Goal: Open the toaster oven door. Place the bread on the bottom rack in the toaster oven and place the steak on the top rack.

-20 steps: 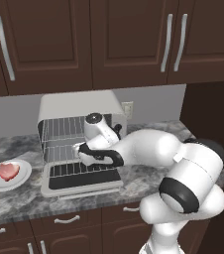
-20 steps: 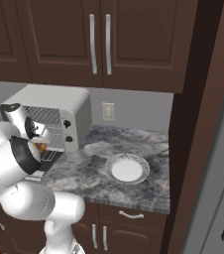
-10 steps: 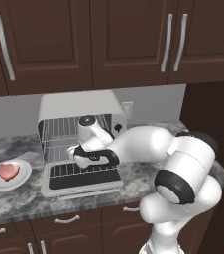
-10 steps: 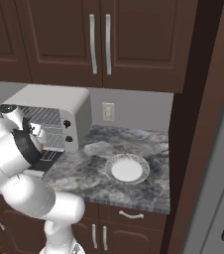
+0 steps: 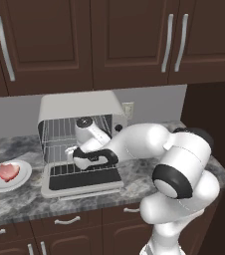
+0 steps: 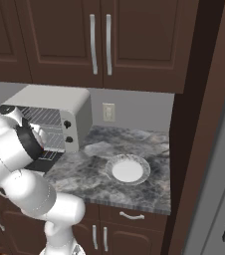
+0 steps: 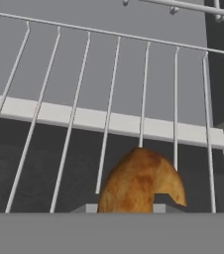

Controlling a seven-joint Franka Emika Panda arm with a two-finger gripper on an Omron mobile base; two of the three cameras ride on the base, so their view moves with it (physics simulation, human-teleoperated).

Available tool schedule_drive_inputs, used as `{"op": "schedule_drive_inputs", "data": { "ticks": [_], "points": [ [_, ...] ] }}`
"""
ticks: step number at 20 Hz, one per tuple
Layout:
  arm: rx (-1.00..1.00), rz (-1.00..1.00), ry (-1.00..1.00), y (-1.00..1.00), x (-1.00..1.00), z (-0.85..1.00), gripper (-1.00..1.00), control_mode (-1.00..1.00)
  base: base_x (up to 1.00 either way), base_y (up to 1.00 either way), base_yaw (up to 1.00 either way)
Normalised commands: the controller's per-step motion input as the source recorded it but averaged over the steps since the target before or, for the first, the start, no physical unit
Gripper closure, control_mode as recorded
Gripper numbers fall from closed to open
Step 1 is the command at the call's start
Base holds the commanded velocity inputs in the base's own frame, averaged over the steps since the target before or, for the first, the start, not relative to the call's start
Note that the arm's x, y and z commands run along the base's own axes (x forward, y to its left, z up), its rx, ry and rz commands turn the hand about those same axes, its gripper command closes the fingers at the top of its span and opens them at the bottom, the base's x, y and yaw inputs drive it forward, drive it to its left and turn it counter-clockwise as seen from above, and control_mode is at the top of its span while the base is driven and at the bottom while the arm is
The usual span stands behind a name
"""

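- The pincer (image 5: 77, 158) was clamped on the bread (image 7: 141, 181), which hung just over the wires of the bottom rack (image 7: 84, 89).
- The door (image 5: 82, 180) lay dropped open on the desk (image 5: 15, 206), so the way in was clear.
- Ahead, the toaster oven (image 5: 79, 107) stood open-mouthed; a good placement likely meant lowering the bread flat onto the wires before letting go.
- Off to the side, the steak (image 5: 8, 172) waited on its plate (image 5: 22, 178), untouched.
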Motion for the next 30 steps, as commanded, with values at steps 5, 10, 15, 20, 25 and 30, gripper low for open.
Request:
{"op": "schedule_drive_inputs", "data": {
  "ticks": [5,10,15,20,25,30],
  "points": [
    [0.00,0.00,0.00,0.17,0.00,-0.14,1.00,-1.00,0.00,0.00,0.00],
    [0.00,0.00,0.00,0.13,0.00,-0.05,-1.00,-1.00,0.00,0.00,0.00],
    [0.00,0.00,0.00,0.06,0.00,0.00,-1.00,-1.00,0.00,0.00,0.00],
    [0.00,0.00,0.00,0.10,-0.02,0.02,-1.00,-1.00,0.00,0.00,0.00],
    [0.00,0.00,0.00,0.20,-0.04,0.15,-1.00,-1.00,0.00,0.00,0.00],
    [0.03,0.00,0.00,0.09,-0.30,0.20,-1.00,-1.00,0.00,0.00,0.00]
  ]
}}
